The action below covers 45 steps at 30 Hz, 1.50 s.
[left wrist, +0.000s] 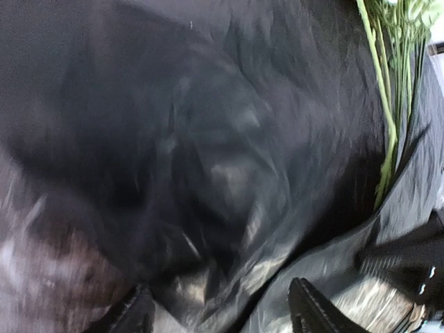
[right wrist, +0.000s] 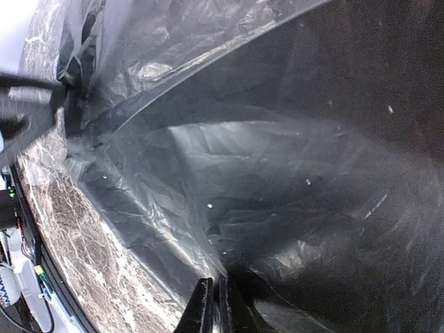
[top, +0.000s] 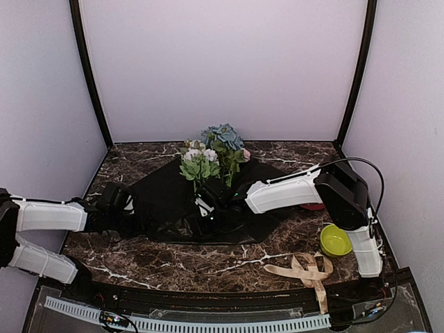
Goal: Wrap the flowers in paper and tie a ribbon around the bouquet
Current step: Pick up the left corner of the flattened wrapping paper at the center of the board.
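Observation:
The black paper (top: pixel 166 198) lies spread on the marbled table, its near part folded and crumpled. The flowers (top: pixel 211 156) rest on it, blooms toward the back wall, and their green stems (left wrist: pixel 385 104) run down the right of the left wrist view. My right gripper (right wrist: pixel 215 309) is shut, pinching a raised fold of the paper (right wrist: pixel 277 173) near the stem ends. At the sheet's left edge my left gripper (left wrist: pixel 222 316) stands open over crumpled paper (left wrist: pixel 229 173), with nothing between its fingers. The beige ribbon (top: pixel 305 270) lies loose at the front right.
A yellow-green bowl (top: pixel 335 240) sits at the right, behind the ribbon. Something red (top: pixel 313 206) shows under the right arm (top: pixel 284 193). Dark frame posts and pale walls close in the table on three sides.

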Each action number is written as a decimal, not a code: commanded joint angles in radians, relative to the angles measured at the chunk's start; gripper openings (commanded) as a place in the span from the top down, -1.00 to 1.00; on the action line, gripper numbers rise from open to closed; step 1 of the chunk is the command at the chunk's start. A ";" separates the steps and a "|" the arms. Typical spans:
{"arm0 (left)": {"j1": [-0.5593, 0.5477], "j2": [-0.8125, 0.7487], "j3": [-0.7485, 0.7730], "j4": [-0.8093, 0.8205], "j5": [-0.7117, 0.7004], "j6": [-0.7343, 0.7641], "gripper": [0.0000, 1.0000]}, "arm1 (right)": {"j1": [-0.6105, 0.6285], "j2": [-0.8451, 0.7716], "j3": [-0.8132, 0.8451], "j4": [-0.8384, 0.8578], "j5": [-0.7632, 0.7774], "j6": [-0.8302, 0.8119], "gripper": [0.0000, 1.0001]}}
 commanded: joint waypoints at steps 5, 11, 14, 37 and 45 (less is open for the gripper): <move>0.018 0.073 -0.030 0.040 0.018 -0.050 -0.16 | 0.011 0.004 -0.018 -0.076 0.005 -0.046 0.88; 0.018 -0.077 -0.062 0.024 -0.077 -0.026 -0.16 | 0.010 0.006 0.019 -0.096 -0.021 -0.065 0.87; 0.019 -0.116 -0.062 -0.006 -0.112 -0.012 -0.18 | 0.009 0.001 0.035 -0.120 -0.020 -0.076 0.86; 0.143 -0.064 -0.117 0.195 0.059 0.085 0.43 | 0.008 -0.031 0.049 -0.113 -0.066 -0.089 0.84; 0.144 -0.078 -0.137 0.277 0.075 0.125 0.52 | -0.035 -0.003 0.091 -0.112 -0.091 -0.051 0.84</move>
